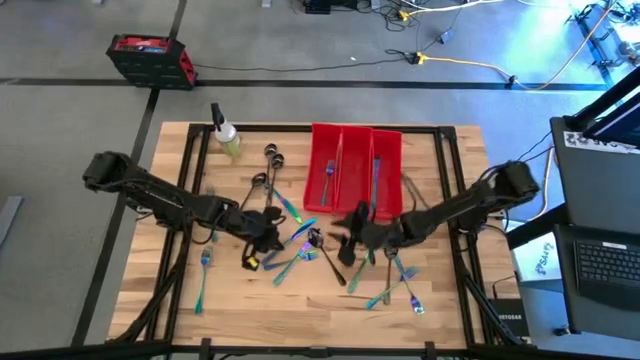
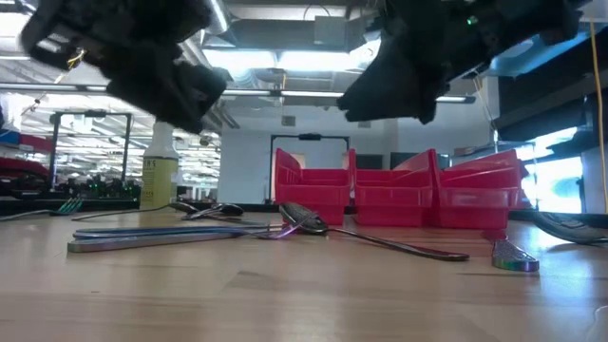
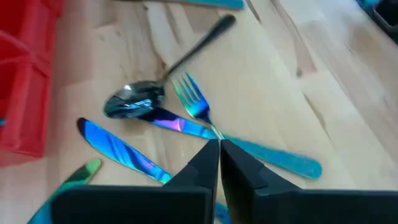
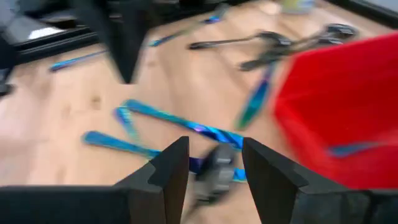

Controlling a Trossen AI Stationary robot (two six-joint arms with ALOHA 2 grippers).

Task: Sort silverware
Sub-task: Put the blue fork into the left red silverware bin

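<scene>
We are working over the middle of the wooden table (image 1: 150, 290), where the thin iridescent blue-teal forks, spoons and knives of the silverware (image 1: 300, 245) are lying scattered in front of the three long red plastic bins (image 1: 357, 170) — a few pieces are already lying inside the bins.

Our left gripper (image 3: 219, 152) is hanging low over the pile with its two dark fingers pressed together. In the left wrist view their tips are meeting right at the neck of an iridescent fork (image 3: 249, 146), where its handle crosses a blue-purple knife (image 3: 121, 149); whether the fork is actually pinched between them we cannot tell, since the tips are hiding the contact.

Our right gripper (image 4: 214, 158) is hovering just beside the bins with its fingers spread partway, and a dark grey spoon (image 4: 211, 171) is showing, blurred, in the gap between them — held or merely below, we cannot say.

What the coming move is turning on: the fork's long axis is running slantwise away from the left fingertips, tines ahead of them and handle back under them, so a lift there would be catching it across its narrow neck. The bins are lying farther from this arm than from the right one.
</scene>
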